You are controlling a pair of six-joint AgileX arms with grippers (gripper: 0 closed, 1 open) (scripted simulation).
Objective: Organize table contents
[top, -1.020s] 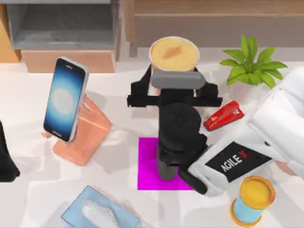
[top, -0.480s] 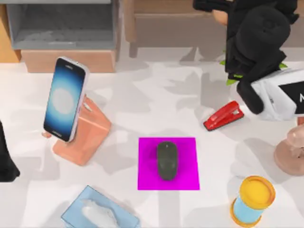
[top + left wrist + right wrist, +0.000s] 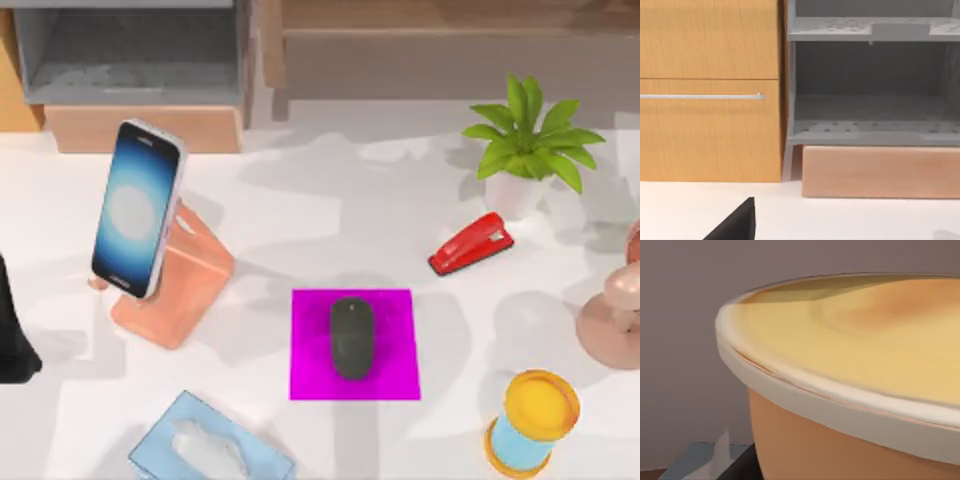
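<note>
Resting on the pad (image 3: 312,345), the mouse (image 3: 352,337).
Phone (image 3: 136,208) leans on its stand (image 3: 190,285); cup (image 3: 850,390) looms close in the right wrist view; both grippers' states: cannot tell.

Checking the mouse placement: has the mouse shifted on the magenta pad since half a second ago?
No. The mouse sits at the same spot on the magenta pad, centred as before.

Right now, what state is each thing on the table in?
mouse: lying flat, centred on the magenta pad
smartphone: screen lit, propped upright on the peach stand
orange cup: upright, close before the right wrist camera
red stapler: closed, lying on the table
</note>
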